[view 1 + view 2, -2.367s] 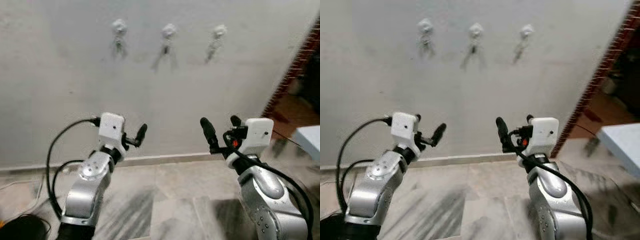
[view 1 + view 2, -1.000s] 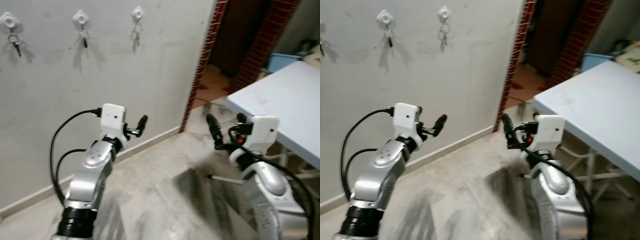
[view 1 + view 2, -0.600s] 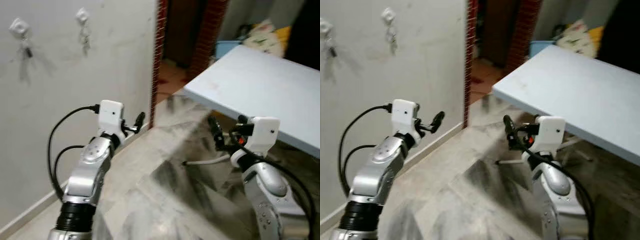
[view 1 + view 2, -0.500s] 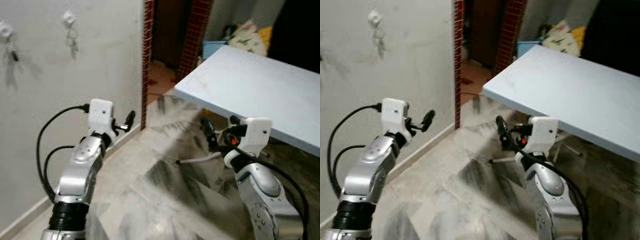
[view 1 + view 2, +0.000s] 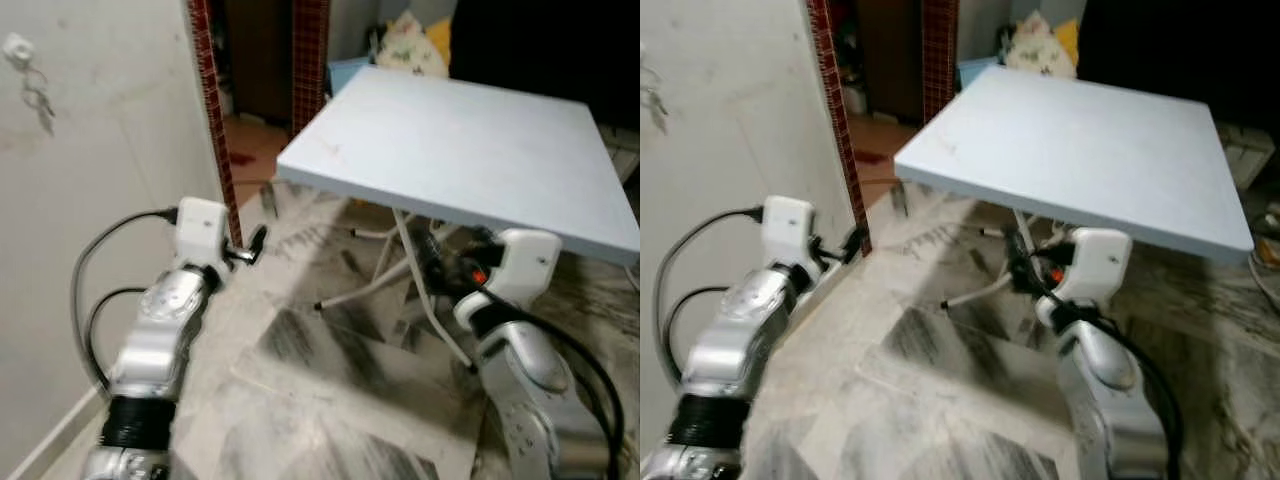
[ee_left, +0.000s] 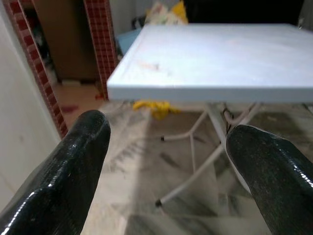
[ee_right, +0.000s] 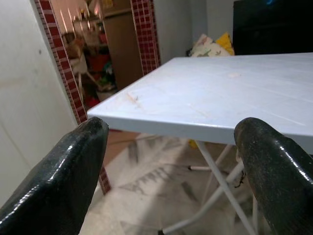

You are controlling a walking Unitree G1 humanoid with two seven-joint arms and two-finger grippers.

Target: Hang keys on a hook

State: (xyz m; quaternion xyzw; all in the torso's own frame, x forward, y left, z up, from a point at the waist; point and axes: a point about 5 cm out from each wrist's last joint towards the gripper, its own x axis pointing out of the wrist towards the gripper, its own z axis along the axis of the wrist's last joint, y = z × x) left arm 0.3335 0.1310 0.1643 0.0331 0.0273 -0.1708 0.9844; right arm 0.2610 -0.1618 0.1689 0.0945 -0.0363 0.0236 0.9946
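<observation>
Our head camera has swung right since the earlier frames: the row of wall hooks has slid off to the left, leaving one hook (image 5: 17, 48) with keys (image 5: 38, 95) hanging from it at the far left edge. A pale blue folding table (image 5: 470, 150) now stands ahead of us. Our left gripper (image 6: 166, 161) and right gripper (image 7: 171, 161) are both raised with fingers spread wide, holding nothing, pointing toward the table.

A pale blue table (image 5: 470, 150) stands ahead of both grippers on the marbled floor (image 5: 330, 400), its top bare
</observation>
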